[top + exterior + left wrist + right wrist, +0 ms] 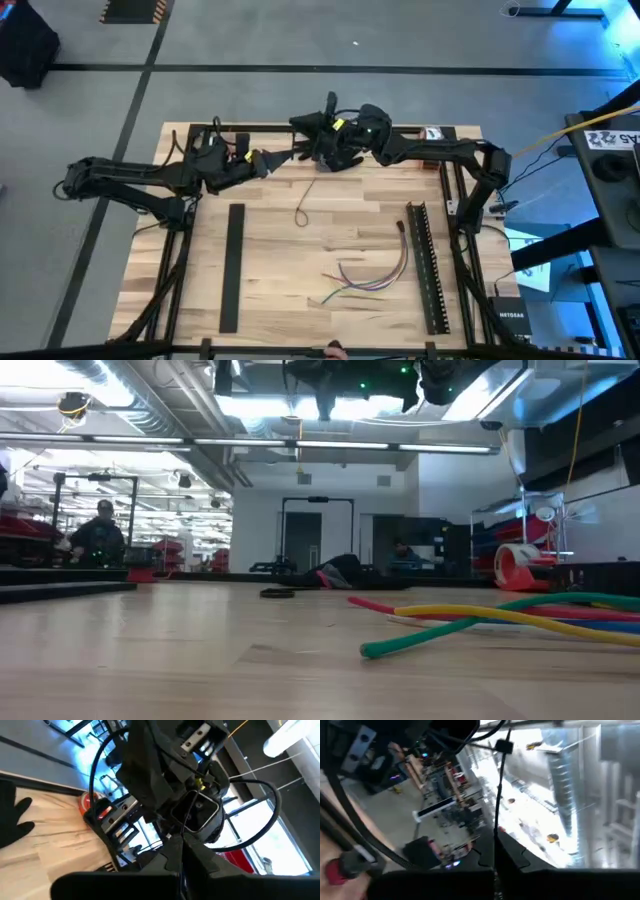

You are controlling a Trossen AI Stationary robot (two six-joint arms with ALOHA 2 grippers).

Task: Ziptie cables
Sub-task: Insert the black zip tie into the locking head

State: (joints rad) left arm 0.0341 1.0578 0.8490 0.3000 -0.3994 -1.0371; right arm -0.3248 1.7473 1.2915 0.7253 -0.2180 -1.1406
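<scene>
The cables [365, 278] lie loose on the wooden table [270, 300], in its front right part, a small fan of purple, green, yellow and red wires curving side by side. In the low view they show close to the camera at the right, green [440, 628], yellow [520, 618] and red [400, 608] strands crossing one another flat on the boards. No gripper touches them.

Just to their right a long black slotted bar [428, 265] runs front to back along the table's right side. A second black bar [232, 265] lies well apart on the left side. Between the bars, nearer the table's middle, a thin looped strip [303, 212] rests alone on the wood.

Both arms are raised at the far edge of the table, well away from the cables. The left gripper [283, 157] reaches toward the centre from the left, and the right gripper [318, 130] meets it from the right, so the two heads are close together above the far middle. In the right wrist view a thin dark strand [499, 785] rises from between the dark fingers [517, 855], which appear closed on it. In the left wrist view the left fingers [210, 862] also come together around a thin strand, with the other arm's head just beyond; the strand cannot be identified.

A person [100, 535] sits far back in the room.
</scene>
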